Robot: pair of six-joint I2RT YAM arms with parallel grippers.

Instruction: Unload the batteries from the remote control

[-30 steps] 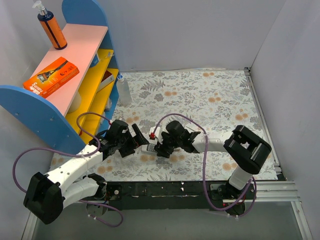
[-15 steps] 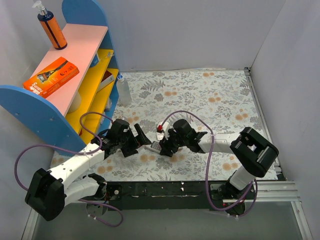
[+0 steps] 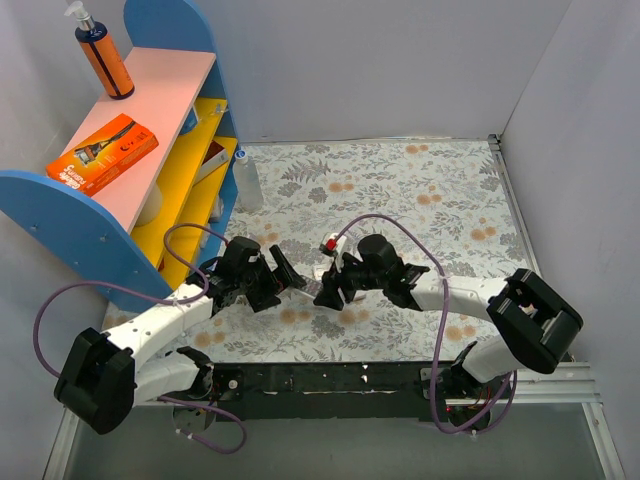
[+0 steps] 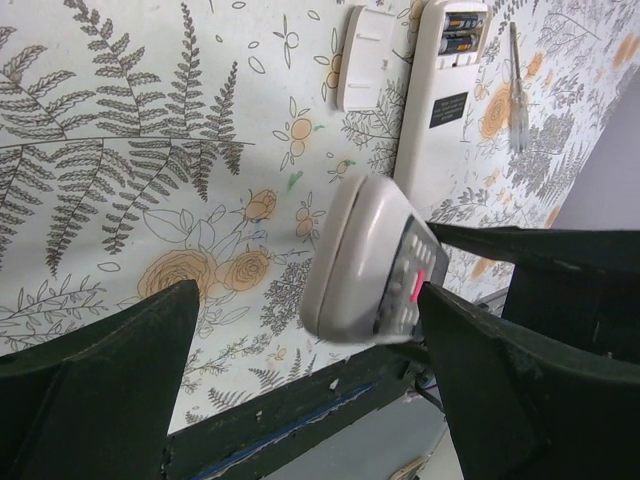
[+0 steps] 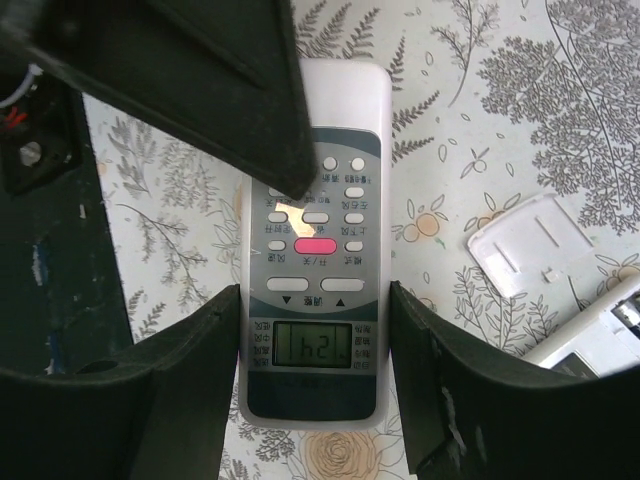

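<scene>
A grey-white remote control with a lit display and a pink button sits between my right gripper's fingers, which are shut on its sides. It is held off the table. My left gripper is open around the same remote, with one finger at its button face. In the top view the two grippers, left and right, meet near the table's front centre. A second white remote lies face down with its compartment open and dark batteries inside. Its white cover lies beside it.
A blue and yellow shelf stands at the left with an orange box and an orange bottle. A clear bottle stands by its foot. A thin metal tool lies near the second remote. Walls close in the back and the right.
My right arm has lifted the remote off the table. My left gripper has moved a little to the right and stays open.
</scene>
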